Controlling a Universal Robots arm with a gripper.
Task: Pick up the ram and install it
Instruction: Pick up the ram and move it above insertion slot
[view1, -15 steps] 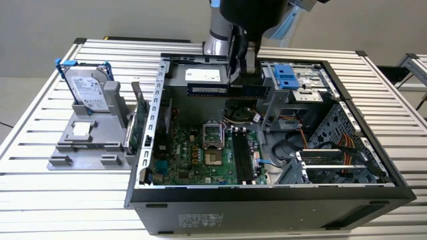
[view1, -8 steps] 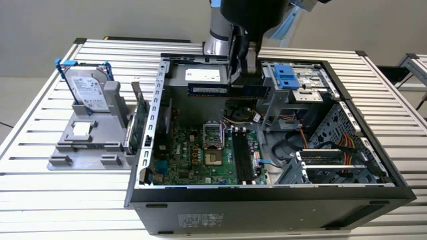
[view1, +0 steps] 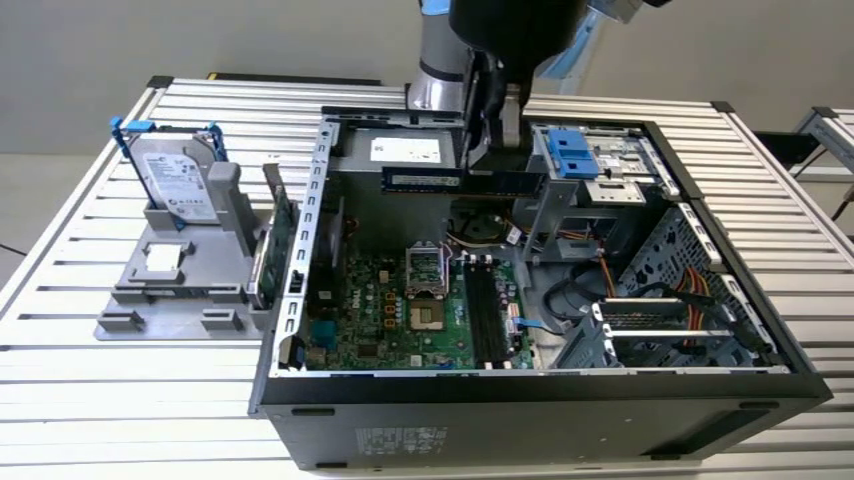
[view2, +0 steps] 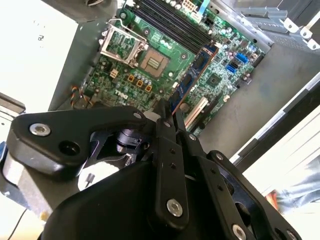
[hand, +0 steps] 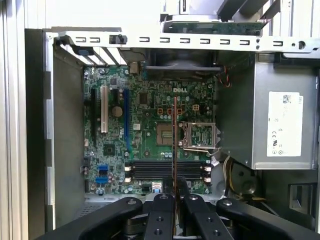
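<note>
Exterior view, gripper (view1: 487, 168) pinching thin, flat, narrow ram (view1: 420, 180)

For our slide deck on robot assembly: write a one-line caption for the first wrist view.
The tool holds the ram edge-on over the motherboard in the open case.

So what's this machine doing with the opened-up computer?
The robot arm's hand is clamped on the ram, a thin dark stick, and holds it in the air over the open computer case. Below it lies the motherboard with its black memory slots; the ram is not yet seated in one. A silver hard drive stands in a grey holder outside the case, at the exterior view's left.
</note>
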